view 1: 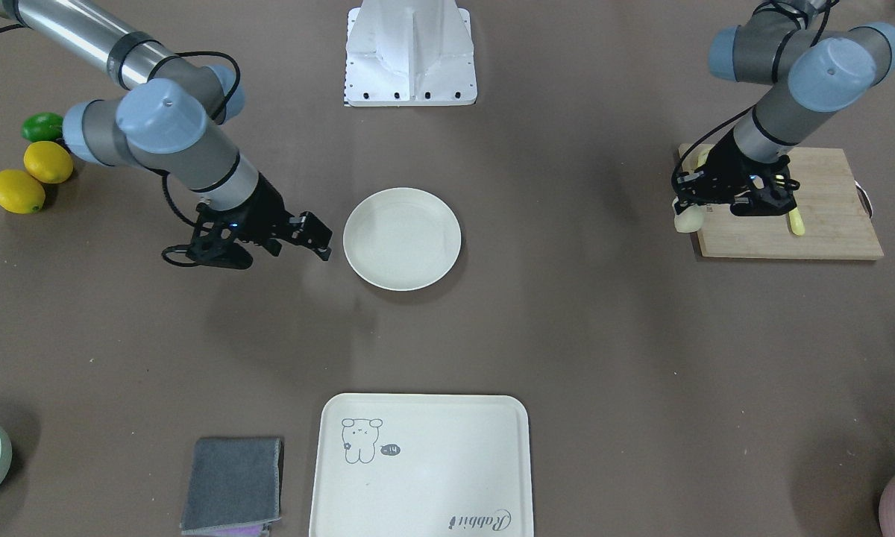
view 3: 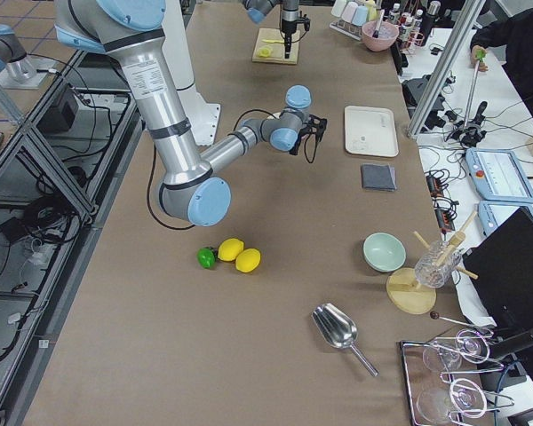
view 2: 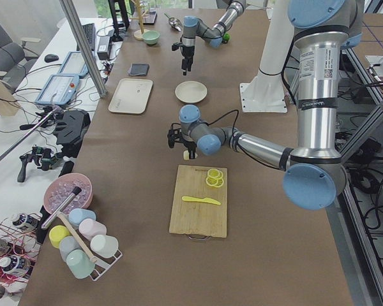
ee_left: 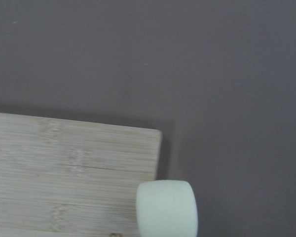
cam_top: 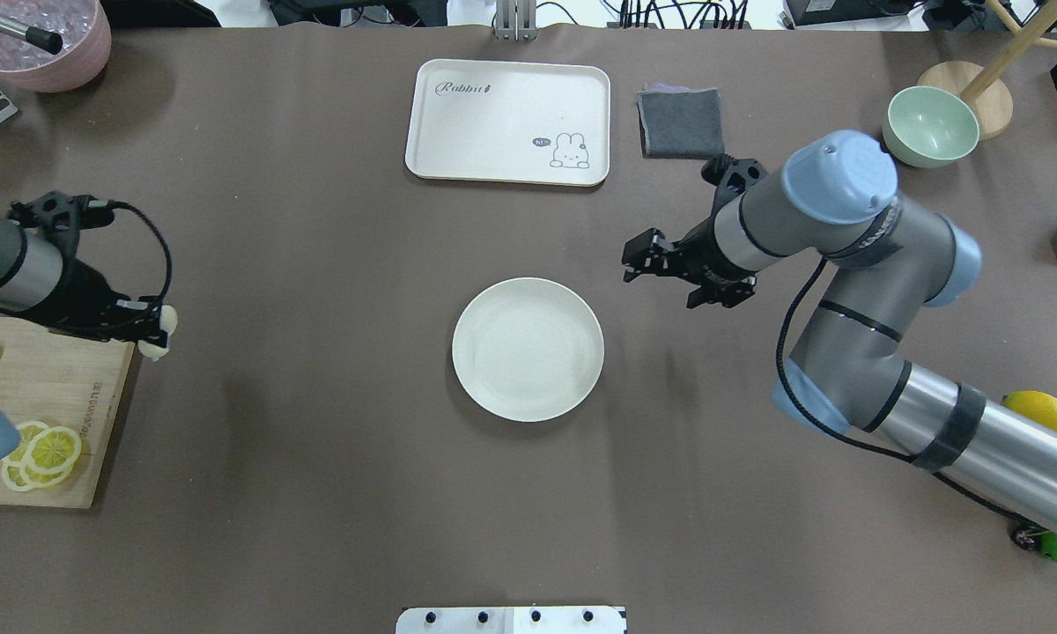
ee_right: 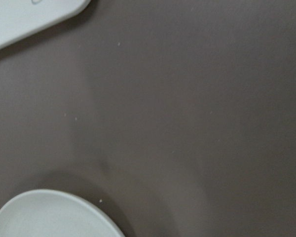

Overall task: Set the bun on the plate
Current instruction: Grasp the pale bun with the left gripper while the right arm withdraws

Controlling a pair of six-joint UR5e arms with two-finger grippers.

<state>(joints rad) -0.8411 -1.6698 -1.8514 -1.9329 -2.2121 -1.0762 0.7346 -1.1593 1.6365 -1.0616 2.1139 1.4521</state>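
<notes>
Clearly the left gripper (cam_top: 151, 324) is the working one: its fingers are pinched on the bun (cam_top: 158, 332), which hangs at the fingertips just past the corner of the cutting board (cam_top: 53, 387), over the bare table (cam_top: 317, 458). The left wrist view shows the pale lump close under the camera, with the board's corner beside it and brown surface beyond. It therefore seems lifted rather than resting, though how high cannot be told. That fits the start of a carry. The board lies at the robot's left end, while the plate (cam_top: 528, 349) sits empty in the middle of the table, well apart from the bun, so a long sweep toward the centre lies ahead. Gripping the bun at the tips, with part of it below the fingers, should let it be set flat on the plate without the fingers meeting the rim. The right gripper (cam_top: 634, 264) hovers near the plate on the robot's right side, holding nothing; its fingers are spread wide. It probably waits there, and the left arm's approach should mind it. The lemon slices (cam_top: 42, 451) lie on the board, apart from the bun.
</notes>
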